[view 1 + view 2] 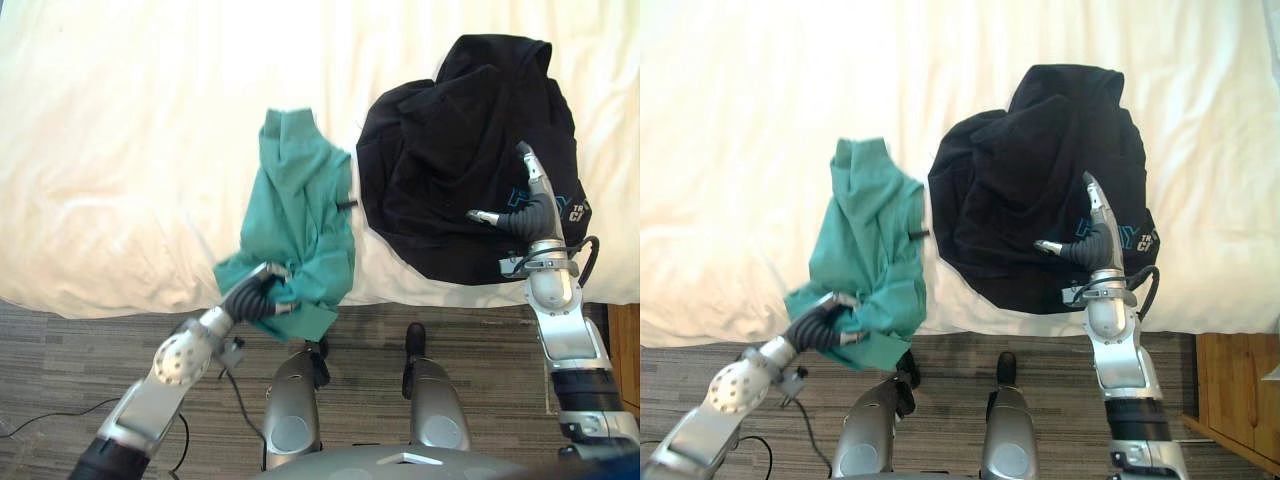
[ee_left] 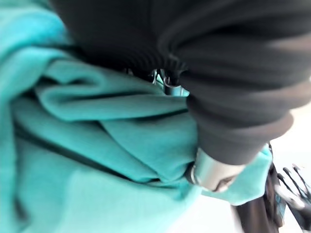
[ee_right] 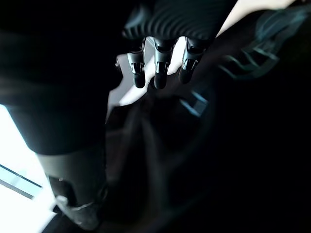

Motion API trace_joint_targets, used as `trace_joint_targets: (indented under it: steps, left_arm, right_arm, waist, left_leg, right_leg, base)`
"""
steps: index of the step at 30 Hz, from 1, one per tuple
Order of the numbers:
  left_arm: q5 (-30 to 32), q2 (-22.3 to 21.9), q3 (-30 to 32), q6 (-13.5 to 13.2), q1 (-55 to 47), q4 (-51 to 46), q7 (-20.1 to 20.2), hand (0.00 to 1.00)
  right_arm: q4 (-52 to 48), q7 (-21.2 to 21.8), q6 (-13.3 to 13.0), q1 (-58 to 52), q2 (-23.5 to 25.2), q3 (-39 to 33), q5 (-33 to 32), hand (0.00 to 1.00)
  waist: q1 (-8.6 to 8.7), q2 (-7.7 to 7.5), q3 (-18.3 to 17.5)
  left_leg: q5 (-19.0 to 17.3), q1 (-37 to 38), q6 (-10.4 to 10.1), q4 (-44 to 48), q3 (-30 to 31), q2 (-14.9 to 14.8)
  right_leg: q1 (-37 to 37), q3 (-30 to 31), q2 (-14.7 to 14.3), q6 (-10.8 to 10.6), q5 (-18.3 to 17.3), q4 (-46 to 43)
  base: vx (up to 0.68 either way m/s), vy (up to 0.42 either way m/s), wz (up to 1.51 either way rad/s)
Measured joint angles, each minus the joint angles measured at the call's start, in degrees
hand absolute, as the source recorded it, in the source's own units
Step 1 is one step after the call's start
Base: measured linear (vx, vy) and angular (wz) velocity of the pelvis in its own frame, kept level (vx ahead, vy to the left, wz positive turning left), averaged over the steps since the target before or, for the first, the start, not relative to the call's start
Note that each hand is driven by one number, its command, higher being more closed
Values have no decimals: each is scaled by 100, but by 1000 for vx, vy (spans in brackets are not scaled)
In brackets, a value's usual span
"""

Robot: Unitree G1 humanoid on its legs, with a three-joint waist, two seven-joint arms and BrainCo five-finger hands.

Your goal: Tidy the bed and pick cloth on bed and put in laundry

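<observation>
The green shirt (image 1: 300,210), at the edge of the bed (image 1: 120,150), is held in the curled fingers of the left hand (image 1: 256,296) and should be lifted fully clear, while the black sweater (image 1: 450,140) is seen under the wide-open right hand (image 1: 527,208).

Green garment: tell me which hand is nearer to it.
Left. The left hand is curled round the lower edge of the green garment; the right hand is open over the black garment, to the green one's right.
</observation>
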State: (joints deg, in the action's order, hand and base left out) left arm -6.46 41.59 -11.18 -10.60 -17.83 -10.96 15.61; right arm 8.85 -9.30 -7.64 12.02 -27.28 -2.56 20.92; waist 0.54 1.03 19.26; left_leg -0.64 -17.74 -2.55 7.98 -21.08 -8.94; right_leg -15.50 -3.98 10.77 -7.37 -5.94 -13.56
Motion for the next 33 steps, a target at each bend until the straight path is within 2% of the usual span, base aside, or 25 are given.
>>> trace_joint_targets:
  steps: [1, 3, 5, 6, 10, 13, 17, 18, 21, 23, 24, 25, 26, 27, 30, 33]
  left_arm:
    - [-77, 68, 5, 1, -86, -48, 56, 100]
    - [-577, 467, 27, 4, -336, -314, 241, 100]
    - [-924, 677, 48, 3, -345, -513, 334, 100]
    - [-1057, 767, 59, 2, -345, -593, 355, 100]
    - [-2029, 1369, -8, 21, -286, -926, 453, 100]
    - [-2395, 1663, -239, 25, -32, -1122, 455, 100]
    - [-2453, 1751, -810, 57, 397, -1383, 465, 100]
    - [-2433, 1749, -867, 146, 425, -1477, 488, 100]
    - [-2303, 1479, -844, 292, 482, -1517, 526, 100]
    - [-2105, 946, -809, 343, 495, -1440, 516, 100]
    - [-2042, 407, -778, 384, 514, -1186, 489, 100]
    - [-1975, 209, -770, 388, 534, -1042, 462, 100]
    - [-1610, -1225, -577, 401, 876, 1088, 243, 100]
    - [-929, -1870, -362, 548, 1072, 2149, -103, 100]
    - [-70, -2399, -461, 646, 1198, 2999, -434, 100]
    - [427, -2834, -444, 655, 1393, 3795, -660, 100]
  right_arm:
    - [85, 12, 2, 6, -76, 47, 113, 0]
    - [731, 17, -18, 294, -423, 290, 796, 0]
    - [1234, 9, -26, 577, -591, 403, 1094, 0]
    - [1416, 3, -25, 749, -635, 451, 1200, 100]
    - [2486, -62, -97, 1588, -866, 842, 1528, 100]
    - [2816, -62, -60, 1992, -888, 828, 1626, 100]
    - [2790, -62, 38, 2128, -843, 789, 1625, 100]
    - [2786, -64, 39, 2125, -727, 752, 1623, 100]
    - [2790, -66, 61, 2015, -413, 657, 1612, 100]
    - [2797, -66, 67, 1697, -138, 494, 1517, 100]
    - [2816, -66, 69, 1415, 80, 423, 1364, 100]
    - [2823, -64, 69, 1307, 178, 347, 1334, 100]
    - [2959, 22, 94, 924, 768, -51, 777, 100]
    - [3032, 70, 95, 802, 1015, -110, 596, 100]
    - [3060, 127, 95, 612, 1353, -150, 424, 100]
    - [3109, 127, 135, 501, 1523, -165, 206, 100]
  waist:
    - [-3, 0, 0]
    - [2, 13, 2]
    - [7, 75, 13]
    - [6, 90, 20]
    - [-2, 245, 70]
    - [-15, 358, 66]
    - [-106, 360, 60]
    - [-93, 315, 33]
    - [-28, 340, -66]
    - [15, 316, -255]
    - [31, 256, -443]
    - [47, 225, -515]
    - [132, 29, -682]
    - [182, -81, -786]
    - [264, -220, -868]
    - [299, -233, -882]
  left_leg:
    - [10, 19, -2, -13, 14, 5]
    - [113, 73, 5, -180, 89, 80]
    - [198, 72, 22, -318, 117, 125]
    - [249, 77, 37, -375, 117, 141]
    - [352, 83, 57, -442, 121, 213]
    - [470, 96, 56, -606, 112, 293]
    - [613, 101, -32, -819, 18, 315]
    - [711, 128, -34, -916, -3, 326]
    - [949, 375, -58, -1289, 15, 306]
    - [1004, 498, -26, -1355, 94, 305]
    - [994, 579, -35, -1355, 106, 306]
    - [991, 602, -38, -1355, 112, 306]
    - [934, 899, -92, -1355, 135, 281]
    - [917, 951, -113, -1358, 133, 261]
    - [909, 1014, -124, -1361, 129, 223]
    - [847, 1262, -178, -1378, 111, 221]
  right_leg:
    - [22, 2, 1, 0, 0, 0]
    - [43, 1, 27, 7, 5, 1]
    - [13, 4, 44, 44, 30, 13]
    - [-10, 10, 45, 73, 54, 15]
    - [-14, 26, 95, 175, 145, 53]
    - [-60, 24, 146, 180, 139, 54]
    - [-98, 24, 145, 163, 71, 200]
    - [-75, 29, 142, 102, -2, 278]
    - [63, 21, 41, 76, -6, 375]
    - [219, -5, 15, 33, 15, 463]
    - [326, -5, 9, 34, 14, 537]
    - [367, -8, 7, 34, 14, 565]
    - [700, -11, -29, 53, 3, 712]
    - [785, -11, -53, 62, -2, 790]
    - [852, -6, -91, 65, -3, 844]
    - [1126, 7, -94, 64, -3, 953]
  base:
    - [67, 1, 13]
    - [34, 13, 14]
    - [1, 28, 14]
    - [-16, 37, 9]
    - [-37, 48, 1]
    - [-91, 61, 4]
    - [-109, 14, -6]
    - [-74, -34, -5]
    - [-38, -46, -3]
    - [51, -23, 1]
    - [115, -39, -1]
    - [212, -71, 1]
    - [160, -54, 0]
    - [148, -55, -3]
    - [40, -36, -5]
    - [23, -10, -7]
